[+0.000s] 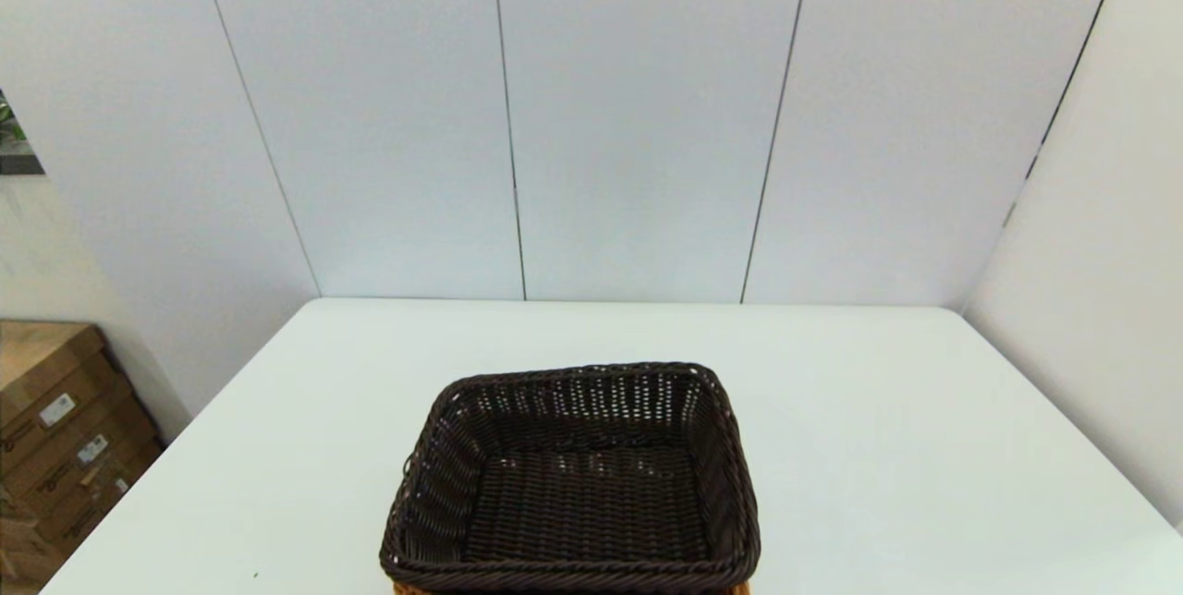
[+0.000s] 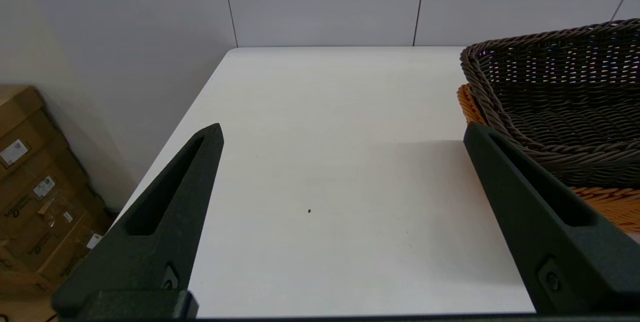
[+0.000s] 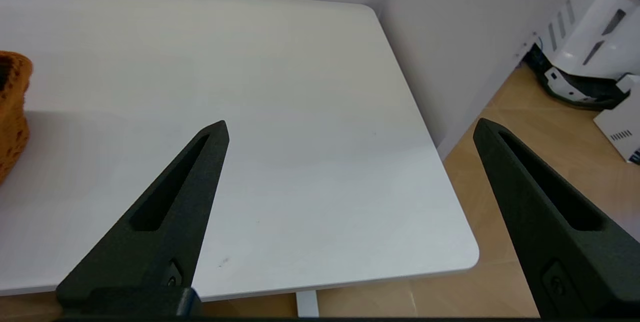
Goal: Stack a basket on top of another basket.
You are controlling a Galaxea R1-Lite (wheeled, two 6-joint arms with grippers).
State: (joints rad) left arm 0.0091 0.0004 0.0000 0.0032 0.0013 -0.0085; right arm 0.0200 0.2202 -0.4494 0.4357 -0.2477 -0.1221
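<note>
Head view gives me the dark brown rectangular woven wicker basket (image 1: 573, 479) sitting nested on the orange-tan rectangular woven wicker basket (image 1: 568, 588), of which I can see only a thin strip under the dark rim, at the near middle of the white desk (image 1: 924, 447). Neither arm shows from up there. On my left wrist feed the left pincer (image 2: 342, 134) hangs over bare desk with its fingers (image 2: 165, 212) spread wide apart, holding nothing; the stacked pair lies just beside one finger, the dark basket's braided rim above the orange-tan one's edge. On the right wrist feed the right pincer (image 3: 350, 127) is also spread wide and empty, near the desk's corner, with wooden floor (image 3: 525, 162) beyond and a sliver of the orange-tan basket off to one side. Brown cardboard boxes (image 1: 55, 438) stand on the floor to my left.
</note>
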